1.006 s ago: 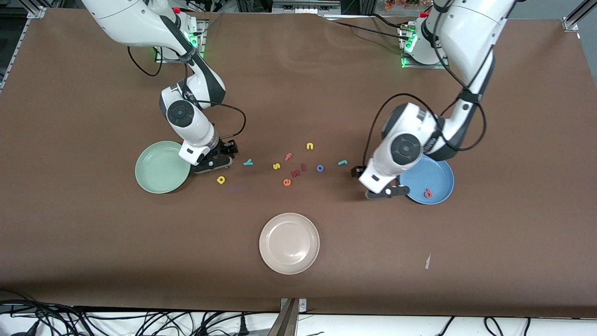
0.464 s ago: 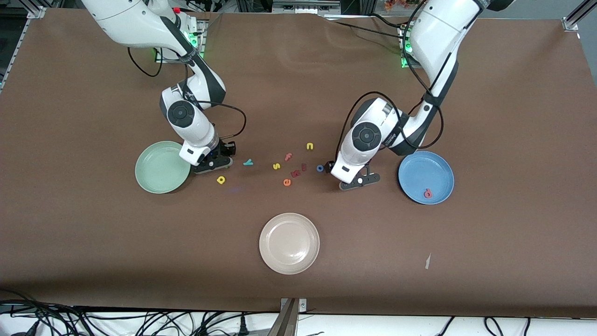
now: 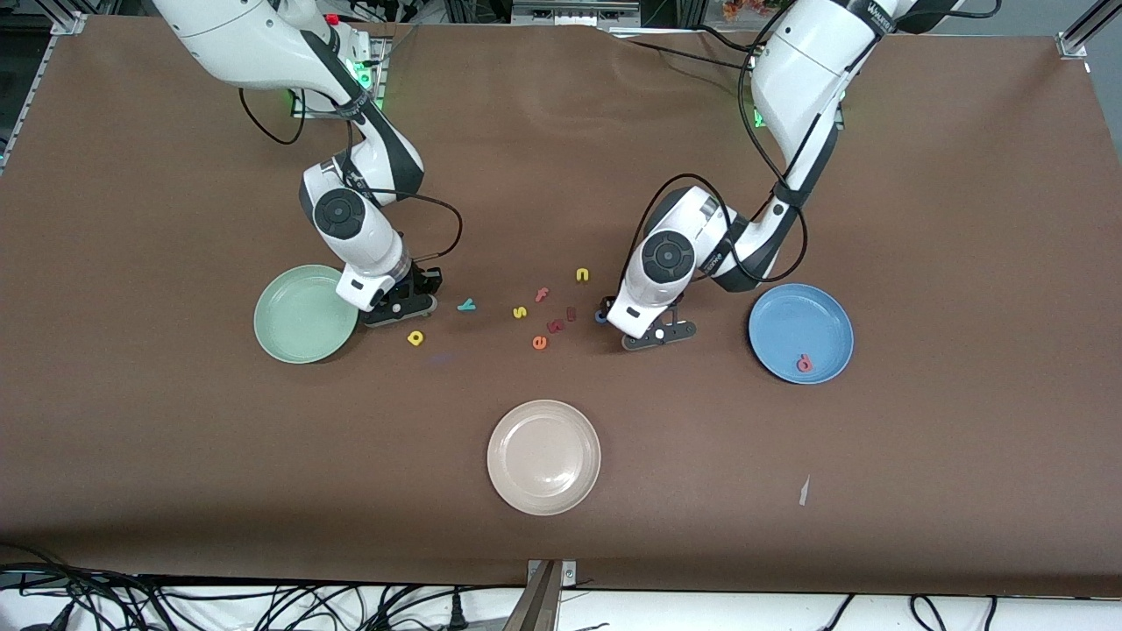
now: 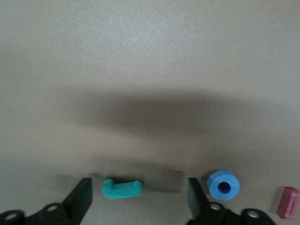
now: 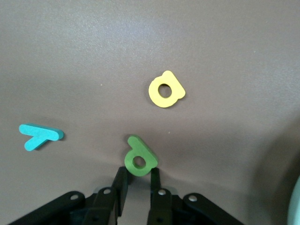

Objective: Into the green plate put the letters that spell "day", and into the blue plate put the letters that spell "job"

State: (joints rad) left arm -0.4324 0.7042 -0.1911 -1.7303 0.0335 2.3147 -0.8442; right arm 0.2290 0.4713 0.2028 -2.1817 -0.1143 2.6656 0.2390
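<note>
My right gripper (image 5: 139, 176) is part shut at the green d (image 5: 139, 158), low over the table beside the green plate (image 3: 302, 314). The yellow a (image 5: 166, 89) and the teal y (image 5: 40, 135) lie loose close by. My left gripper (image 4: 139, 199) is open and low over the table, with the teal j (image 4: 122, 188) lying between its fingers and untouched by either. The blue o (image 4: 223, 184) sits just outside one finger (image 4: 196, 197). The red b (image 3: 804, 363) lies in the blue plate (image 3: 800, 307). In the front view the d and j are hidden under the hands.
A beige plate (image 3: 543, 457) stands nearer the front camera, mid-table. Between the two grippers lie a yellow s (image 3: 520, 312), a pink f (image 3: 542, 294), a yellow n (image 3: 583, 274), an orange e (image 3: 539, 342) and two dark red letters (image 3: 561, 320).
My left arm swung from beside the blue plate to the j and its fingers have drawn in a little. My right gripper stayed put and closed partway at the d.
</note>
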